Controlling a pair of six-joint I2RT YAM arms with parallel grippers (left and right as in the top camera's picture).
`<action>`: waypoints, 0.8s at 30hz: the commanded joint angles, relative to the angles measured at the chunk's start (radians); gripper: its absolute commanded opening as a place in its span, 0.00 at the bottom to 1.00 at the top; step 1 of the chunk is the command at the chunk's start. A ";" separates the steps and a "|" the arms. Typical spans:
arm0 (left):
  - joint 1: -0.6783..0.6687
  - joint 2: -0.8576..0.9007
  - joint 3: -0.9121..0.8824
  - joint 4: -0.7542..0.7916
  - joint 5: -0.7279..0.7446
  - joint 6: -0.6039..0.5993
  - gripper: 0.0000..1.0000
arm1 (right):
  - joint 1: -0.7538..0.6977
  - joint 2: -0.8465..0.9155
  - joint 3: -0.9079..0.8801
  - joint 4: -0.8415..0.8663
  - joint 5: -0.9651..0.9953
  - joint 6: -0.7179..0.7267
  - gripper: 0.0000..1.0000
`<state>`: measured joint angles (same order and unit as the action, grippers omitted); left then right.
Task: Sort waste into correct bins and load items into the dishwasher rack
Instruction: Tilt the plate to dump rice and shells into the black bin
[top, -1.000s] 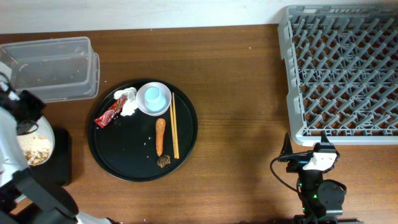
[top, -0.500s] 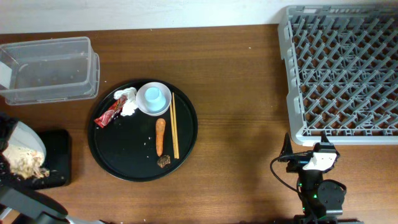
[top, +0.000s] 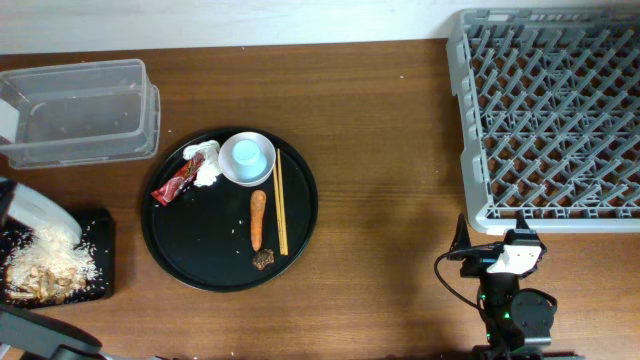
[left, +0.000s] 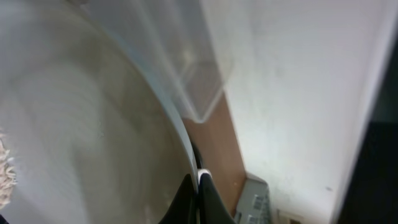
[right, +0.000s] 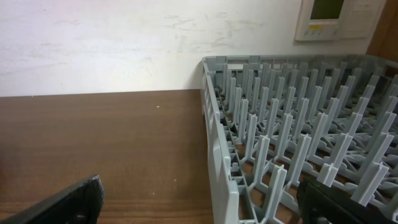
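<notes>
Two tools, two states: my left tool (left: 199, 188) is clamped on the rim of the white plate (top: 40, 210), tilted over the flat black tray (top: 100, 250) just left of the round black tray (top: 300, 235), rice scraps (top: 45, 265) heaped beneath it. My right tool (right: 199, 211) sits empty with jaws wide apart, well right of the round tray. Dishwasher rack (top: 550, 110) lies far right of the round tray, so the plate must cross the whole tabletop (top: 390, 150); the right tool is nearer the rack, I'd say.
</notes>
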<state>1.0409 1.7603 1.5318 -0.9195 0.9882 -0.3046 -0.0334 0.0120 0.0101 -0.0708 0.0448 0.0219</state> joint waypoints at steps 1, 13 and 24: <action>0.011 0.008 0.021 0.013 0.020 -0.017 0.01 | -0.006 -0.008 -0.005 -0.008 0.012 0.001 0.98; 0.034 0.008 0.020 -0.095 -0.091 -0.091 0.01 | -0.006 -0.008 -0.005 -0.008 0.013 0.001 0.98; 0.062 0.008 0.020 -0.044 -0.027 -0.072 0.00 | -0.006 -0.008 -0.005 -0.008 0.012 0.001 0.98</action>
<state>1.0866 1.7603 1.5352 -0.9554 0.9798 -0.3866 -0.0334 0.0120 0.0101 -0.0704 0.0448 0.0219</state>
